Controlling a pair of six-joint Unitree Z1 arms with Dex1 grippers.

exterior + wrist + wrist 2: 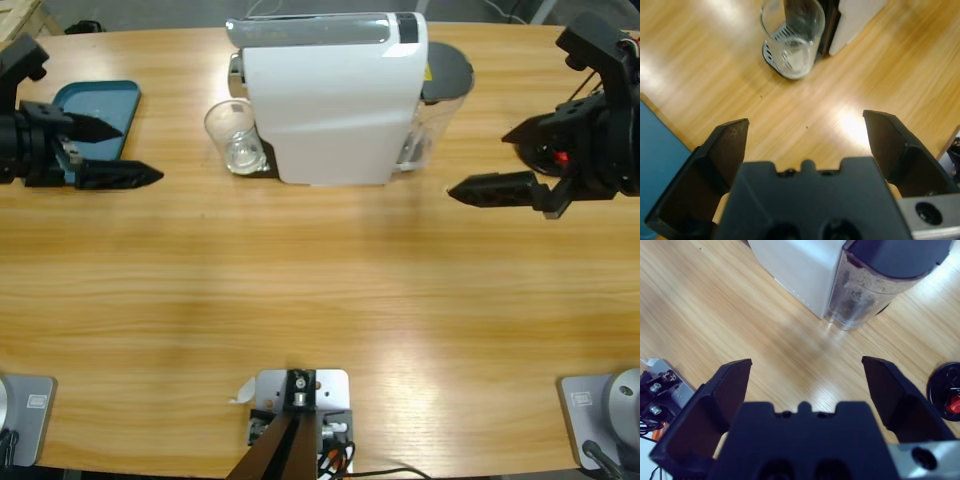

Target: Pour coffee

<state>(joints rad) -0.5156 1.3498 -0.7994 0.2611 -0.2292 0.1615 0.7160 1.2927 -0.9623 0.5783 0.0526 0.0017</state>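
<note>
A long counter [320,300] of light, grained wood carried a white boxy coffee machine [335,100] at its far middle. A clear glass tumbler [234,137] stood on the machine's drip tray. A teal flat tray [100,105] lay far left.

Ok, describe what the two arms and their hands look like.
Left hand: two black tapered pointed jaws on a blocky black body. Right hand: the same black pointed jaws, with thin wires near its wrist. In the wrist views each jaw is a flat-sided wedge.
</note>
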